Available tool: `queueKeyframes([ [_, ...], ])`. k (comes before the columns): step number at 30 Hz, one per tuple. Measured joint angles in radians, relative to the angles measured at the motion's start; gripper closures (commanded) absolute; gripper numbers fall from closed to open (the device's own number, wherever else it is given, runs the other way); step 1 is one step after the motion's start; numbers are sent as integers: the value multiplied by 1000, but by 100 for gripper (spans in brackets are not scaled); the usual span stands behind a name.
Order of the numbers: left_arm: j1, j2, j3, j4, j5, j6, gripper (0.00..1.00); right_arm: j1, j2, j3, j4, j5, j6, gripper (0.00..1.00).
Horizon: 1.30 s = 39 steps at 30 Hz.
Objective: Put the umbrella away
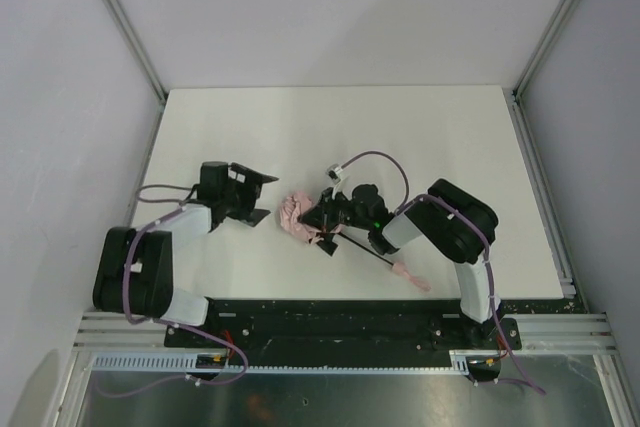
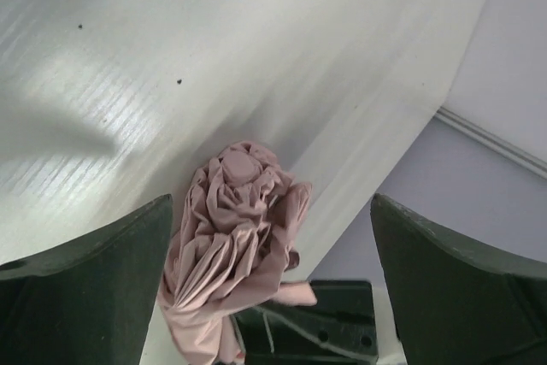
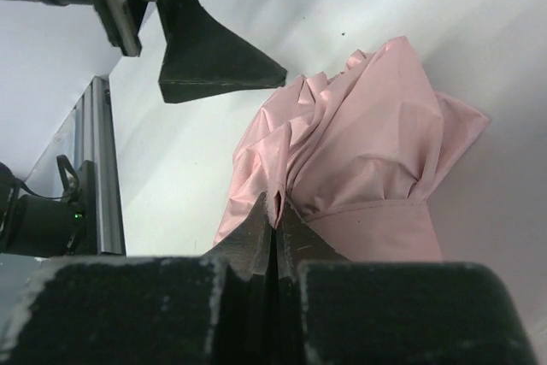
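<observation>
One umbrella point(image 3: 359, 143) pinched in right pincer point(image 3: 275, 214), beside spread left pincer point(image 1: 262, 198).

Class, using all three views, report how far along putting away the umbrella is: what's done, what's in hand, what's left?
Done: the umbrella canopy is collapsed into a pink bunch on the table. In hand: the right end effector is shut on the canopy; the left end effector stands open beside it, holding nothing. Left: the black shaft looks extended to the handle, and the canopy is loose, not wrapped.
</observation>
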Motion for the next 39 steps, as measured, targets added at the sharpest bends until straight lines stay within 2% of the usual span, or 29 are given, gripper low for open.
queueKeyframes([
  [5,21,-93,-76,34,94,72,1,-37,13,0,24,-56,39,100],
  [10,-11,-148,-178,128,166,95,1,-65,25,0,46,-96,69,100],
  [14,-75,-145,-191,205,165,91,1,-69,32,0,63,-108,85,100],
  [17,-123,-72,-176,289,159,83,2,-71,32,-1,66,-112,89,100],
  [19,-139,17,-156,335,159,74,9,-73,32,-2,66,-117,90,100],
  [22,-148,127,-144,388,163,50,26,-74,28,-3,64,-124,89,100],
  [26,-155,177,-139,438,158,41,47,-76,11,-11,43,-128,88,100],
  [31,-159,239,-129,488,175,11,91,-67,-13,-13,1,-123,69,100],
  [32,-159,250,-122,499,185,4,95,-64,-24,-13,-21,-113,58,100],
  [35,-159,271,-111,526,208,-32,99,-47,-72,-7,-112,-56,5,100],
  [39,-153,220,-141,482,203,-99,100,24,-178,26,-333,80,-122,100],
])
